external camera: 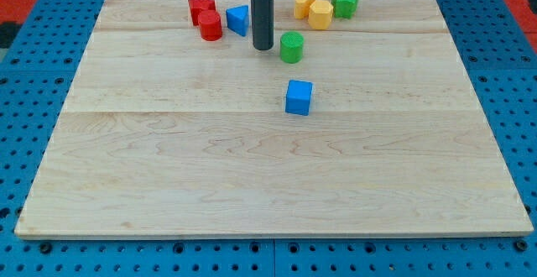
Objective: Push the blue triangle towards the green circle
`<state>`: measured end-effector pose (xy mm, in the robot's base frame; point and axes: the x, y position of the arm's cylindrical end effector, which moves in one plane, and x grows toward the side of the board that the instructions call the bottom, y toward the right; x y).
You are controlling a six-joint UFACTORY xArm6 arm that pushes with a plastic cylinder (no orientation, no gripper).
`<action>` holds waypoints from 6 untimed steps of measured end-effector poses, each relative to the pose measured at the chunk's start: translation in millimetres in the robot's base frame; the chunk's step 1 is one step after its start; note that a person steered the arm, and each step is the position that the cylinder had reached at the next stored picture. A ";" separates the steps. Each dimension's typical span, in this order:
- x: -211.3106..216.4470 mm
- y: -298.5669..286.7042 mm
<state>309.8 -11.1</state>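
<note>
The blue triangle [238, 19] lies near the view's top, left of centre, beside a red cylinder [210, 26]. The green circle [291, 47] stands to its right and a little lower. My rod comes down from the view's top edge and my tip [263, 47] rests on the board between the two, right of the blue triangle and just left of the green circle, touching neither as far as I can tell.
A red block [201, 7] sits behind the red cylinder. Two yellow blocks [304, 3] [320, 14] and a green star [345, 2] cluster at the view's top right. A blue cube [299, 97] lies below the green circle. The wooden board [252, 168] sits on a blue pegboard.
</note>
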 end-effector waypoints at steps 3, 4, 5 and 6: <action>-40.2 14.6; -40.2 23.3; -40.6 23.4; -48.0 23.7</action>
<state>261.8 12.6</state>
